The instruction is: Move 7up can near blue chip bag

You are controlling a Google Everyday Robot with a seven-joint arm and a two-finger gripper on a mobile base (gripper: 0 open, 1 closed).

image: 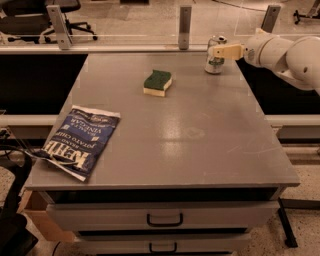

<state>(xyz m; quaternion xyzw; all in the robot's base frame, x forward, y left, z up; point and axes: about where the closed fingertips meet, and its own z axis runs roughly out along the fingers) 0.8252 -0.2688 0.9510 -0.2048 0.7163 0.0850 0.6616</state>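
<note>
The 7up can [215, 64] stands upright at the far right of the grey table [200, 130], near its back edge. My gripper [221, 51] reaches in from the right on a white arm [280, 52] and sits at the can's upper part, overlapping its top. The blue chip bag [80, 141] lies flat at the table's front left corner, far from the can, its lower end reaching the table edge.
A green-and-yellow sponge [157, 83] lies on the table's far middle, left of the can. Grey posts [185, 26] stand along a rail behind the table. Drawers with handles [164, 219] are below the front edge. An office chair [30, 15] is at the back left.
</note>
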